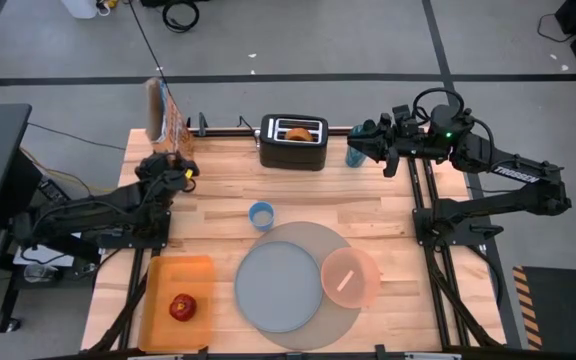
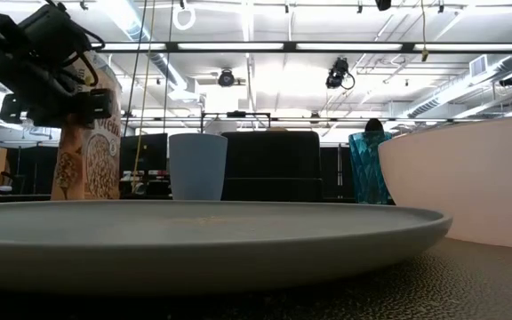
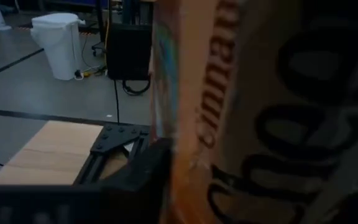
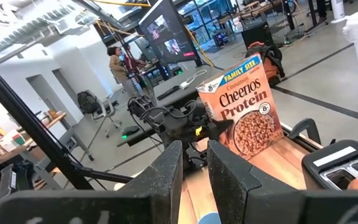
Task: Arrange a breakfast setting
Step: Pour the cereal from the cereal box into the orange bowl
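A teal tumbler (image 1: 354, 155) stands at the table's far right, by the black toaster (image 1: 293, 143), which has a bagel half (image 1: 297, 131) in its slot. My right gripper (image 1: 366, 150) is over the tumbler, its fingers nearly together. My left gripper (image 1: 173, 165) is at a cereal box (image 1: 165, 120) standing in the far left corner. A grey plate (image 1: 276, 287) lies on a larger grey mat (image 1: 313, 240). A pink bowl (image 1: 352, 277) with a pale spoon (image 1: 344, 279) sits on the mat's right. A red apple (image 1: 182, 307) lies on the orange tray (image 1: 163, 275). My left gripper is on the cereal box's upper part, coming level from the near side. One dark finger (image 3: 138, 180) lies against the box's edge (image 3: 166, 124); the box hides the other. The box stands upright on its base. My right gripper has nothing between its two fingers (image 4: 169, 177), coming from the table's right. The tumbler (image 2: 369, 169) stands upright on the table.
A small light-blue cup (image 1: 261, 214) stands mid-table, between the toaster and the mat. Bare wood lies between the cereal box and the cup. A person (image 4: 115, 62) stands at a desk in the room beyond the table.
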Tool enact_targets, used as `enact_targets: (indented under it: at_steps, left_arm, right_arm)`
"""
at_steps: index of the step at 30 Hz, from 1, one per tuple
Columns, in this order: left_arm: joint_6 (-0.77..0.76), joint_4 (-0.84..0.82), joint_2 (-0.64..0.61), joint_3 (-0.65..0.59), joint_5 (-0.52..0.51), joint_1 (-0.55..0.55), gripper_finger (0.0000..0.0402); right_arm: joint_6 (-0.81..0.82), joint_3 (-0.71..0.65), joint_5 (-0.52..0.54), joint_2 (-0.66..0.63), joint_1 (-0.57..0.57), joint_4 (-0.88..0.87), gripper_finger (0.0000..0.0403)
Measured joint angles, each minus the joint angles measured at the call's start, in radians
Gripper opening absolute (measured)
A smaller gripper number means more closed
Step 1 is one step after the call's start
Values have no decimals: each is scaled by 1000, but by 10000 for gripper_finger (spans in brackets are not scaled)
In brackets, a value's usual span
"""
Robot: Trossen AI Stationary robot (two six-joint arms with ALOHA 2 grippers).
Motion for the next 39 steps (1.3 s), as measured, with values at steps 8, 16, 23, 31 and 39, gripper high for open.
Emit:
enact_targets:
  at_steps: [8, 16, 23, 31, 39]
  left_arm:
    - [228, -23, -2, 125, 31, 0, 12]
    - [424, -49, -27, 345, 146, -14, 7]
    - [409, -267, 3, 674, 528, -15, 6]
    - [301, -292, 154, 978, 979, -18, 7]
    - [219, -329, 452, 1219, 1244, -102, 8]
  right_arm:
    - [-2, 0, 0, 0, 0, 1, 82]
    - [-36, 0, -24, 0, -1, -4, 82]
    - [-39, 4, -127, -2, -19, -85, 82]
    - [-151, 68, -164, -2, -43, -264, 83]
    - [-237, 179, -197, 2, -56, -460, 124]
